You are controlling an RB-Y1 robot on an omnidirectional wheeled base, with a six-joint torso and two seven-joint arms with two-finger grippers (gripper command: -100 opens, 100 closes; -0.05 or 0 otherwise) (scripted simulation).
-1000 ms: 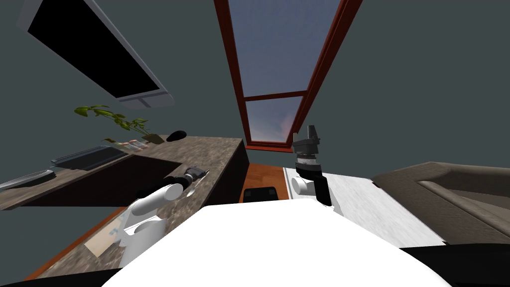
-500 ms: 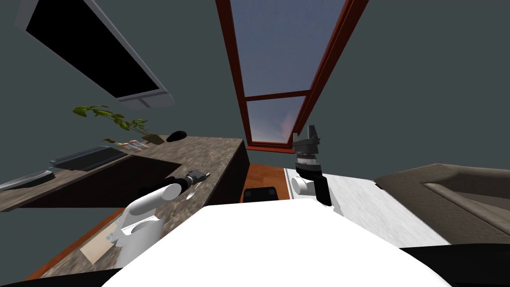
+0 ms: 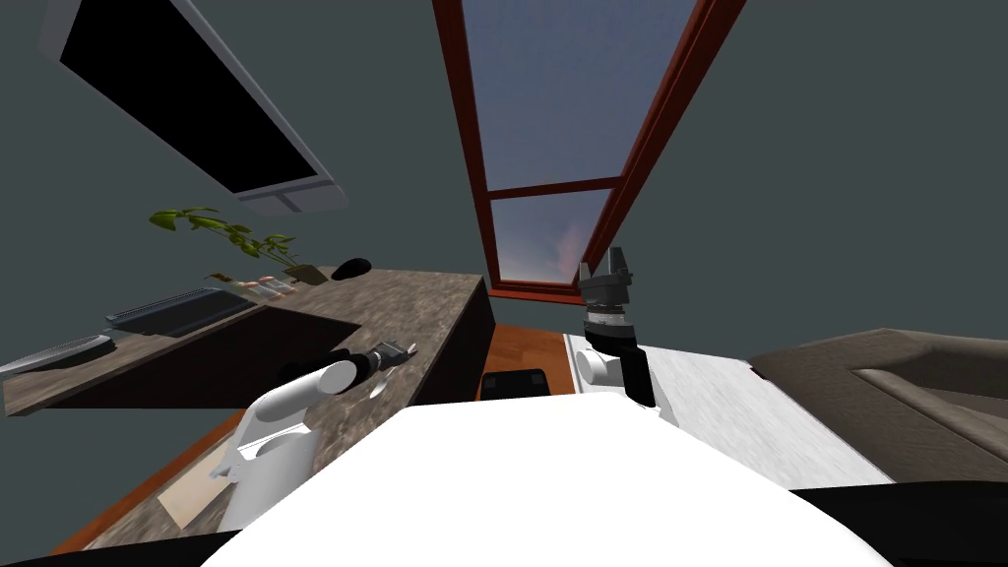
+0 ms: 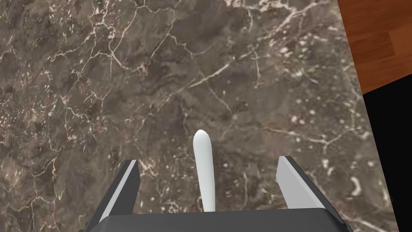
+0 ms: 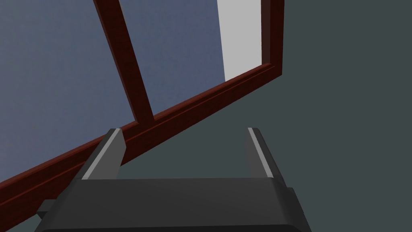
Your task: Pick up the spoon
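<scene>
The spoon (image 4: 203, 169) is a slim white piece lying on the brown marbled counter (image 4: 169, 80); its rounded handle end points away from my hand. My left gripper (image 4: 207, 181) hangs just above it, open, with one finger on each side of the handle and neither touching. The spoon's bowl end is hidden under the gripper body. In the head view the left gripper (image 3: 398, 350) is over the counter (image 3: 433, 305) near its right edge, with the spoon (image 3: 378, 388) showing pale beside it. My right gripper (image 3: 612, 264) is raised and open.
The counter's edge (image 4: 354, 80) is close beside the left gripper, with wood floor (image 4: 374, 40) and a black area beyond. Farther back on the counter are a keyboard (image 3: 177, 310), a plant (image 3: 236, 241) and a dark mouse (image 3: 350, 268). A white table (image 3: 728, 413) and a sofa (image 3: 886, 384) lie right.
My left hand has come down and slightly right towards the spoon. The head view has shifted a little. The right arm is still.
</scene>
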